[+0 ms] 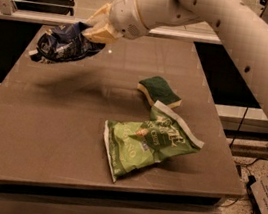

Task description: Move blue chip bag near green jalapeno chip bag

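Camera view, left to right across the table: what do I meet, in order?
The blue chip bag, gripped at its right end by the end effector above the table's far left → green jalapeno chip bag, front right.

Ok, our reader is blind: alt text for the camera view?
The robot's hand holds the blue chip bag above the far-left corner of the table. The green jalapeno chip bag lies near the front edge, a sponge just behind it.

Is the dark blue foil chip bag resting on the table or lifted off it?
Lifted: the gripper holds the crumpled dark blue foil chip bag above the far left corner of the brown table, shadow beneath.
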Controlling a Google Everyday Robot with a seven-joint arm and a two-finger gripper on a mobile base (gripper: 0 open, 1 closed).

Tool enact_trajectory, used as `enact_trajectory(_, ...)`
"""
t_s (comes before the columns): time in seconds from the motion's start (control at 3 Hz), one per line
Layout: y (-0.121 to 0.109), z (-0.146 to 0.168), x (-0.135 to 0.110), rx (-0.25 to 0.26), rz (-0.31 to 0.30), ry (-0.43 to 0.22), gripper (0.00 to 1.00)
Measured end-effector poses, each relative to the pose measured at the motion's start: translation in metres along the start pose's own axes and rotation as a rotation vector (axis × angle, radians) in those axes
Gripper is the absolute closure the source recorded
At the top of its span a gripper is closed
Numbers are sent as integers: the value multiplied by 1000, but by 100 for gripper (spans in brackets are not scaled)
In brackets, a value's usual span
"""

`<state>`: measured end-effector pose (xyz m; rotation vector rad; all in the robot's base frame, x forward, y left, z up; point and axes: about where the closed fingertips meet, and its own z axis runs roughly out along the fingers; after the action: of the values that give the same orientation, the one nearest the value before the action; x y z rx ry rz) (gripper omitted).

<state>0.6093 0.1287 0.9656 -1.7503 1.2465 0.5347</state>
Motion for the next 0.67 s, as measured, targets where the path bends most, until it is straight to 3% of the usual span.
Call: enact_trajectory(0.67, 66, -23, 14, -107, 75, 30, 100)
